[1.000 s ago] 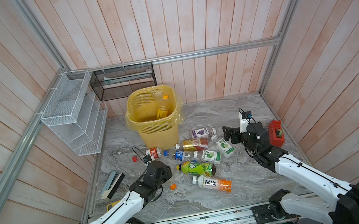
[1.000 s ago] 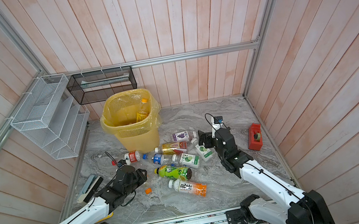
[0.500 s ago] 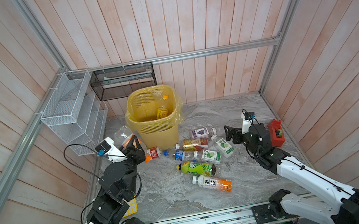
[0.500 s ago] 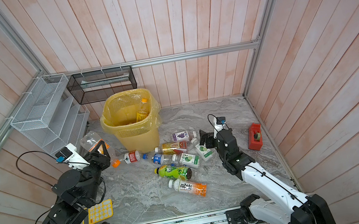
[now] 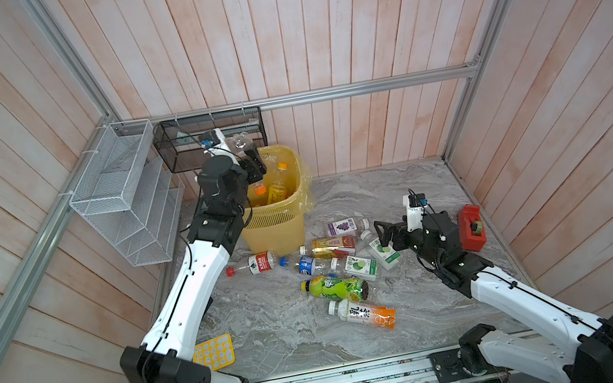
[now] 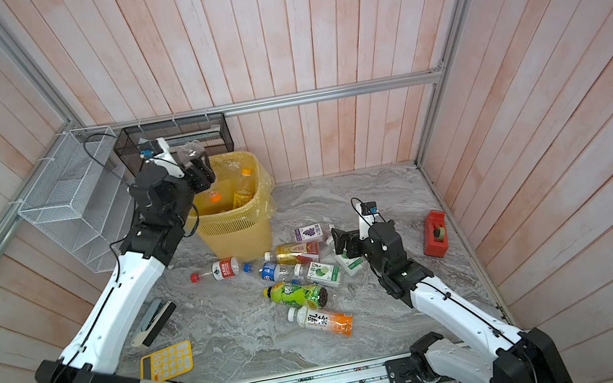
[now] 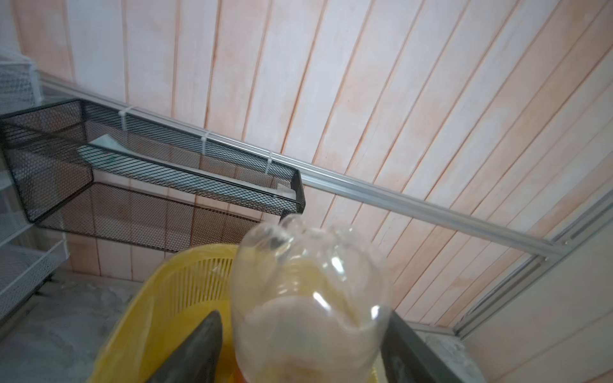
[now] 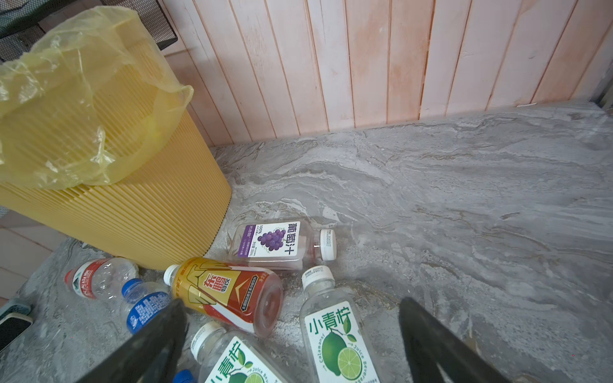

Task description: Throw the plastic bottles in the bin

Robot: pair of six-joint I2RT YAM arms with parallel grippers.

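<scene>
Your parted left gripper (image 5: 254, 162) loosely brackets the probably light, crushable clear bottle (image 7: 308, 282) above the bin (image 5: 273, 227); take the lime bottle (image 8: 335, 338) by its labelled body with your wide, empty right gripper (image 8: 292, 303).

My white and black left arm (image 5: 187, 296) stretches from its base at the near left toward the far side, almost straight, with the wrist raised high. My left gripper (image 5: 254, 162), with black fingers, points to the far right. Its jaws stand wide apart. A clear plastic bottle (image 7: 308, 285) is between them, and a small gap shows at one finger (image 7: 199, 348). My white and black right arm (image 5: 523, 291) reaches from the near right, with the elbow bent low. My right gripper (image 8: 292, 301) hangs low and points left and a little down, its jaws fully apart and holding nothing.
</scene>
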